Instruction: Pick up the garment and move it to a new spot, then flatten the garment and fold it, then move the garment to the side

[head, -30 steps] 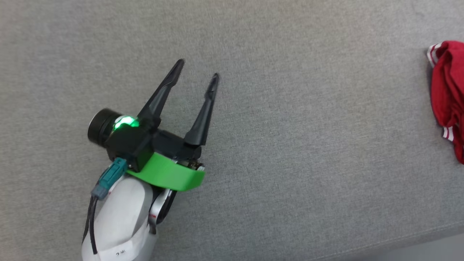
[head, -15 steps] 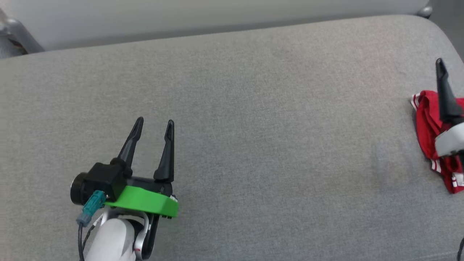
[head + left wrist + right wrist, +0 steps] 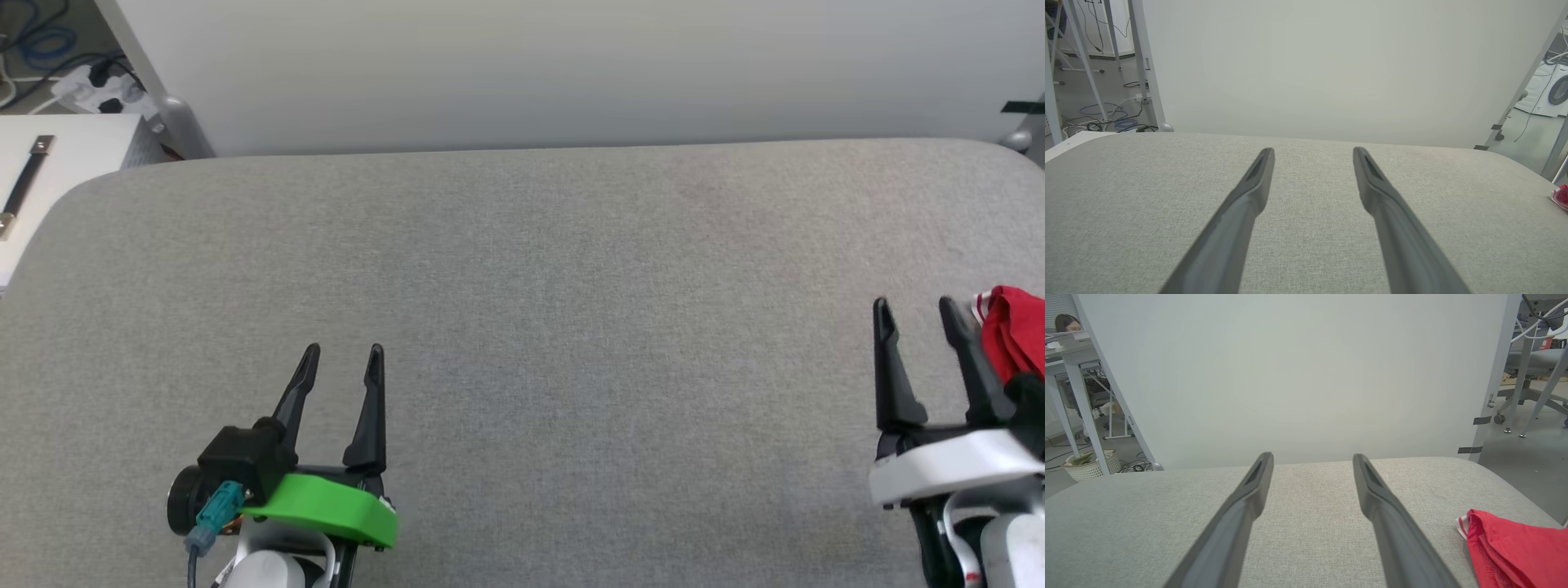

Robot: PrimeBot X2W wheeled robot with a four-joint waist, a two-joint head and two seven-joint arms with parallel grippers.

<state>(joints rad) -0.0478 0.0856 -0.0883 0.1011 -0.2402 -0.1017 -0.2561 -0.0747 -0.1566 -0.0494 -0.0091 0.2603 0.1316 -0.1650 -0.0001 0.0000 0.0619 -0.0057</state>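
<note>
place: robotics lab/office | evidence: office chair (image 3: 1535,359), floor cables (image 3: 1124,122), washing machine (image 3: 1541,87)

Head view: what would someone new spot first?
The crumpled red fabric garment with striped white trim jumps out at the far right of the wide grey fabric surface, just beside the open right tool. Next comes the open left tool, with its bright green plastic collar, at the lower left.

Left pincer (image 3: 341,353) and right pincer (image 3: 916,307) both gape, fingers pointing forward.

red garment (image 3: 1012,331), grey heathered cushion (image 3: 571,327)
</note>
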